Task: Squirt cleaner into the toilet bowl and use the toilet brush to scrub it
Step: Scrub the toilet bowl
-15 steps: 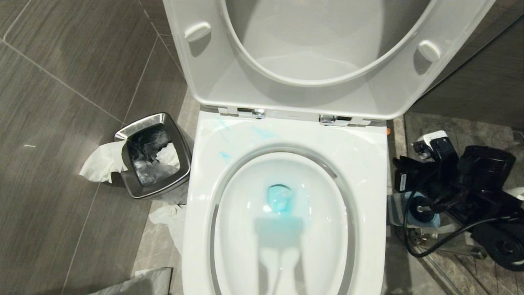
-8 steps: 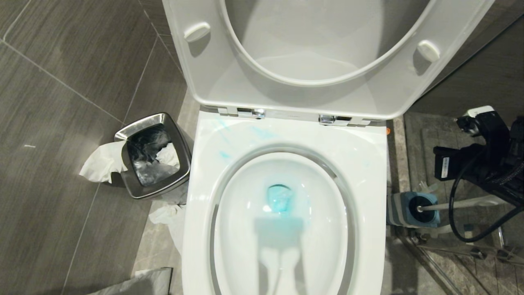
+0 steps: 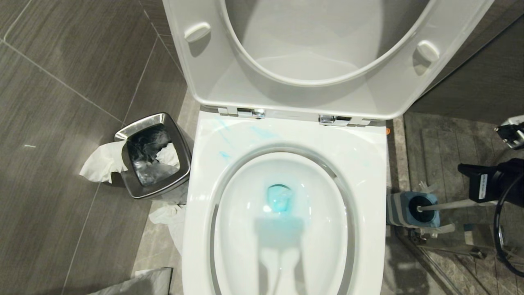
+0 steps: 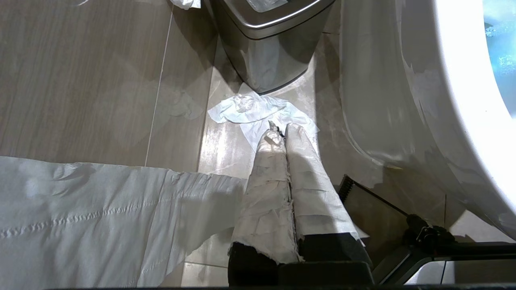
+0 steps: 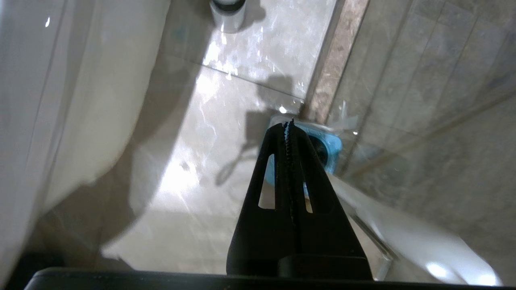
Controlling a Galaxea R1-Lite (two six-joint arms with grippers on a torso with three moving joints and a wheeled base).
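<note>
The toilet bowl (image 3: 245, 229) is open with its seat raised, and blue liquid tints the water (image 3: 280, 198) and streaks the rim. The toilet brush (image 3: 446, 204) stands in its blue-and-grey holder (image 3: 403, 209) on the floor to the right of the toilet, white handle leaning right. My right arm (image 3: 489, 182) shows at the right edge, above the handle's end. The right gripper (image 5: 288, 123) is shut and empty, hovering to the right of the holder (image 5: 332, 147). My left gripper (image 4: 281, 129), its fingers wrapped in white, is shut and empty above the floor. The cleaner is out of view.
A steel waste bin (image 3: 137, 186) stands left of the toilet with crumpled paper (image 3: 100, 162) beside it. More paper (image 4: 250, 110) lies below the left gripper, and a wide sheet (image 4: 80, 209) spreads nearer. A pale cylinder (image 5: 227, 16) stands beside the toilet base.
My right arm has drawn back to the right, away from the brush holder, uncovering it. The brush stays in its holder. The left arm and the view have not moved.
</note>
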